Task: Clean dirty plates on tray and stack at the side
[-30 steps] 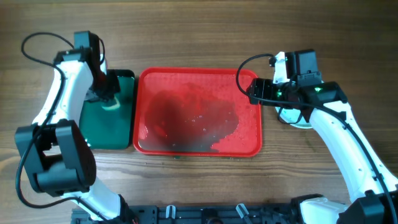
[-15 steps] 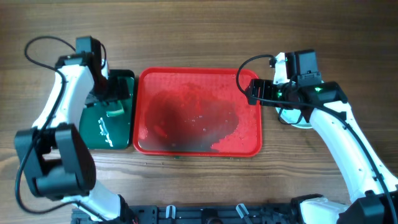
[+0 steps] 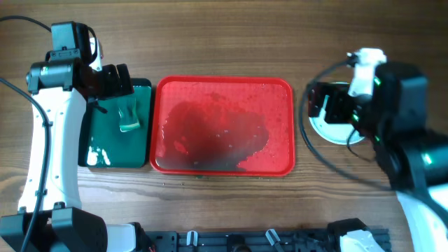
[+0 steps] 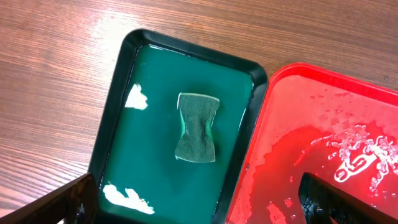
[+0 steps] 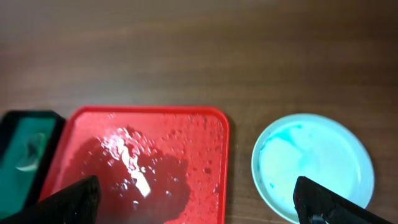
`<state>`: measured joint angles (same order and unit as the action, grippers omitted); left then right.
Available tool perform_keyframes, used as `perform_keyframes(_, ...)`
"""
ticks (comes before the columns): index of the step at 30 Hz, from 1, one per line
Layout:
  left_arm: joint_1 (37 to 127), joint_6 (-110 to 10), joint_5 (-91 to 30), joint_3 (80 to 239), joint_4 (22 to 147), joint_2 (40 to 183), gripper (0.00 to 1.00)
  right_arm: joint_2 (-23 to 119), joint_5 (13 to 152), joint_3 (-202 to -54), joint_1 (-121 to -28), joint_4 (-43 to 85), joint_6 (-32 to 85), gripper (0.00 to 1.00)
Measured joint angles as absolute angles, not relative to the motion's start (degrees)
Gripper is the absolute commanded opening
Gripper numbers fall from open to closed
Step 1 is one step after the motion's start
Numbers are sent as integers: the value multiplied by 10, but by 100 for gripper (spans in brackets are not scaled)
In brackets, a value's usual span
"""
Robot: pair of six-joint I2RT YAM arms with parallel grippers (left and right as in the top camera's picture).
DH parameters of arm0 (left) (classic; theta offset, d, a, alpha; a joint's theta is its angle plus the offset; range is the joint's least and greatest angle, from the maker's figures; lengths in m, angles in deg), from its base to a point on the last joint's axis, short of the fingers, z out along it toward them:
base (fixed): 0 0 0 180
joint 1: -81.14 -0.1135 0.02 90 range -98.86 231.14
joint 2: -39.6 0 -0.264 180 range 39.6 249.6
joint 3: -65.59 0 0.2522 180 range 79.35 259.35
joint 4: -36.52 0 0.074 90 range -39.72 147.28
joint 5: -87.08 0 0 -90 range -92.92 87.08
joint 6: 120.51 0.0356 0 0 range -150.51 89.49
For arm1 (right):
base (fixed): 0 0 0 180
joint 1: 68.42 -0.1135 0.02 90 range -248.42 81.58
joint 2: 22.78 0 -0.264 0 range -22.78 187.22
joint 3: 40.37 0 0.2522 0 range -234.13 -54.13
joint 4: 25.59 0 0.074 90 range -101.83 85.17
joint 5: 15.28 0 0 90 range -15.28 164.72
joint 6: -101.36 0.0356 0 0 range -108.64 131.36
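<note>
The tray (image 3: 222, 89) lies in the middle of the table (image 3: 224, 42) with its long axis running left to right. It is wet, with a dark puddle across its middle. Right of it, apart from its rim, a pale cyan plate (image 5: 314, 165) lies flat on the wood with a teal smear on its left half. From overhead the right arm covers part of it, and I cannot tell whether other plates lie under it.

The left claw (image 4: 196, 190) hangs over the far end of the green tray (image 4: 118, 93), its fingers (image 4: 56, 205) spread wide, released and touching nothing. Below it a sponge (image 4: 198, 127) lies in the liquid.

The right claw (image 5: 196, 186) hangs above the plate and the tray's right edge. It too is spread wide and grips nothing.
</note>
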<state>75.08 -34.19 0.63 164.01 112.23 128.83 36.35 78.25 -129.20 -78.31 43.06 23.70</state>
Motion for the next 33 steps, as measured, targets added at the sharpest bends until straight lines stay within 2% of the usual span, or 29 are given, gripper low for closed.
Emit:
perform_keyframes(6, 751, -342, 6, 1640, 1122, 1288, 100, 277, 816, -1294, -783, 457, 344, 100)
perform_keyframes(15, 751, -342, 6, 1640, 1122, 1288, 100, 283, 802, -1294, -783, 470, 368, 100)
perform_keyframes(18, 751, -342, 6, 1640, 1123, 1288, 100, 285, 800, -1284, -783, 390, 296, 100)
perform_keyframes(22, 751, -342, 6, 1640, 1122, 1288, 100, 231, 807, -1185, -761, 261, 203, 100)
perform_keyframes(27, 751, -342, 6, 1640, 1123, 1288, 100, 98, 859, -957, -709, 29, 175, 100)
perform_keyframes(28, 751, -342, 6, 1640, 1122, 1288, 100, 92, 868, -948, -708, 27, 173, 100)
perform_keyframes(30, 751, -342, 6, 1640, 1123, 1289, 100, 14, 879, -823, -705, -73, 171, 100)
perform_keyframes(33, 751, -342, 6, 1640, 1123, 1288, 100, -81, 889, -694, -705, -115, 170, 100)
